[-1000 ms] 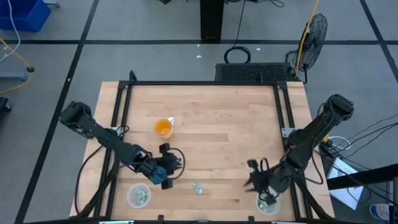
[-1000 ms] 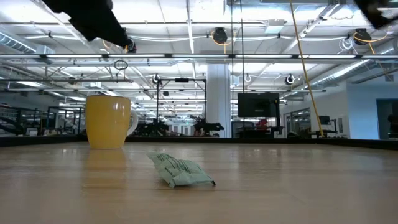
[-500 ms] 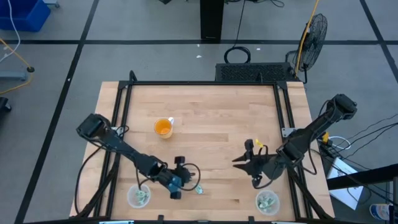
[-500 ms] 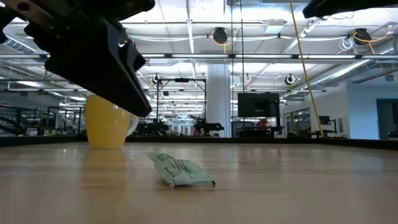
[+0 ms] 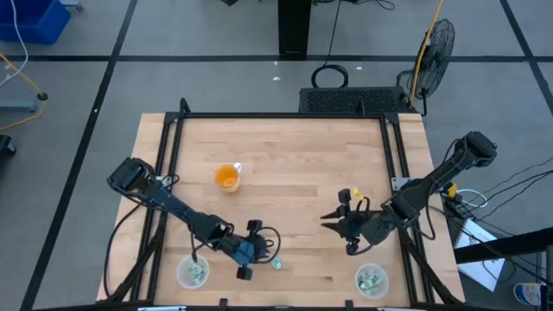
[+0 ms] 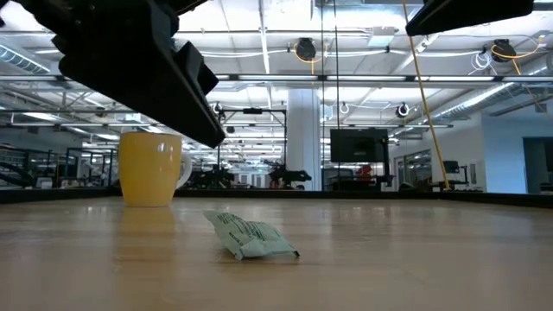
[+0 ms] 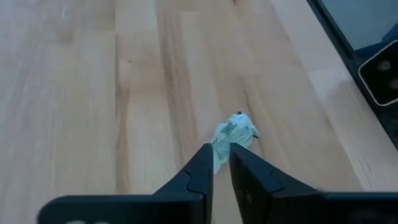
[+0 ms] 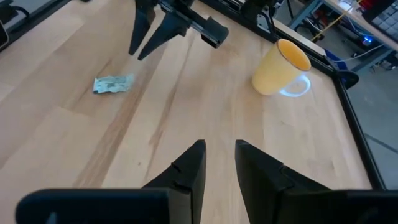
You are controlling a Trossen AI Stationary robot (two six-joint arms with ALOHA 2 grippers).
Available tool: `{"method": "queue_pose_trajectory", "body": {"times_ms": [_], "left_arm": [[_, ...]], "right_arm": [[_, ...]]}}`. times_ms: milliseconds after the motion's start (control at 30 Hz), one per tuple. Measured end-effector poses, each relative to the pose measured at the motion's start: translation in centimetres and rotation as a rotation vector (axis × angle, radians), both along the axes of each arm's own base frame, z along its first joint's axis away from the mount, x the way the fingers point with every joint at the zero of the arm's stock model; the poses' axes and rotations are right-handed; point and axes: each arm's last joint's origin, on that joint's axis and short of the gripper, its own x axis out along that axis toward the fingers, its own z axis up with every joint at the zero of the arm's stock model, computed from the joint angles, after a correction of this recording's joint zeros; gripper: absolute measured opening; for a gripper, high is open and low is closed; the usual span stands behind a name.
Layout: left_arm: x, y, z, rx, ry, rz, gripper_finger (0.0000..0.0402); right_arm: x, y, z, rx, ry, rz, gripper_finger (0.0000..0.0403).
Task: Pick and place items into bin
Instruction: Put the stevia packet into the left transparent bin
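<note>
Near the lower middle of the high view, a crumpled packet (image 5: 276,263) looks light and soft, best pinched across its middle by the left gripper (image 5: 257,257), whose fingers sit almost closed and empty.

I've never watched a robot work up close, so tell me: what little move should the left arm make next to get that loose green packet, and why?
Probably spread its fingers and reach forward and down. The left gripper hangs above the packet, fingers nearly together, too narrow to straddle it. The packet lies alone on the table, apart from the orange cup. The right gripper waits empty, farther off.
</note>
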Motion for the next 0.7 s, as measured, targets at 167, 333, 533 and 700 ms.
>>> {"method": "queue_pose_trajectory", "body": {"times_ms": [167,333,533,700], "left_arm": [[0.1,0.0,-0.1,0.041,-0.02,-0.03,0.0116],[0.3,0.0,-0.8,0.073,-0.011,-0.053,0.0166],[0.5,-0.1,-3.5,0.134,0.048,-0.077,0.0181],[0.9,-0.1,-3.9,0.145,0.025,-0.091,0.0182]], "right_arm": [[0.2,-0.3,0.0,-0.038,0.002,0.006,0.0082],[0.5,-0.8,0.0,-0.052,0.002,-0.005,0.0082],[0.8,-1.2,0.1,-0.055,0.001,-0.025,0.0082],[0.9,-1.5,0.1,-0.057,0.002,-0.035,0.0082]]}}
